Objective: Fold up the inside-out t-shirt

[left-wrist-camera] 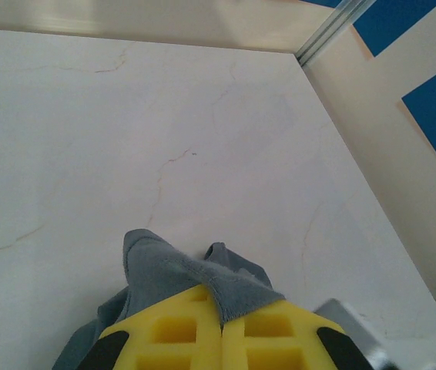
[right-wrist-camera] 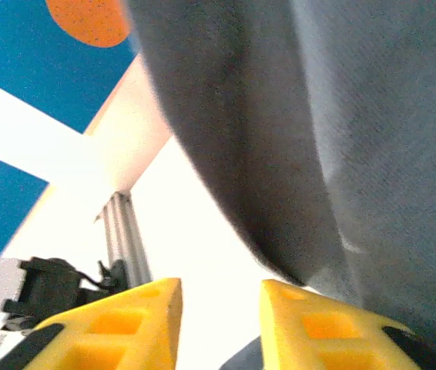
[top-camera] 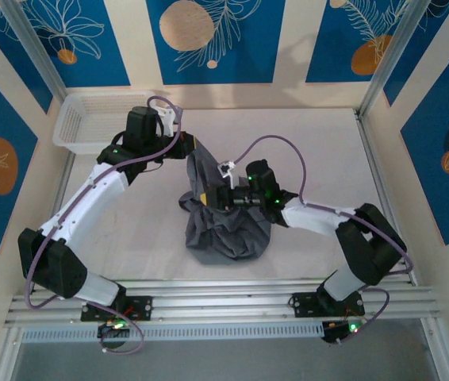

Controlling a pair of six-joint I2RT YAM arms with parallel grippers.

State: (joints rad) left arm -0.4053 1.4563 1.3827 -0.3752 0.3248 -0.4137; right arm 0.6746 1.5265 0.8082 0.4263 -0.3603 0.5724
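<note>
Worktop (top-camera: pixel 328 159): pale, marbled. T-shirt (top-camera: pixel 228 234): dark grey, bunched at mid-worktop, one edge lifted toward the far left. Basket (top-camera: pixel 70 127): white mesh, far-left corner, apart from the t-shirt. Left gripper (left-wrist-camera: pixel 222 312): clamped on a fold of t-shirt edge. Right gripper (right-wrist-camera: pixel 219 289): jaws partly apart, bare worktop visible between them, fabric hanging just beside.

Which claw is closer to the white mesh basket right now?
Left. The left claw is a short way right of the white mesh basket, pinching the top edge of the grey t-shirt. The right claw is farther off, mid-table beside the hanging fabric.
</note>
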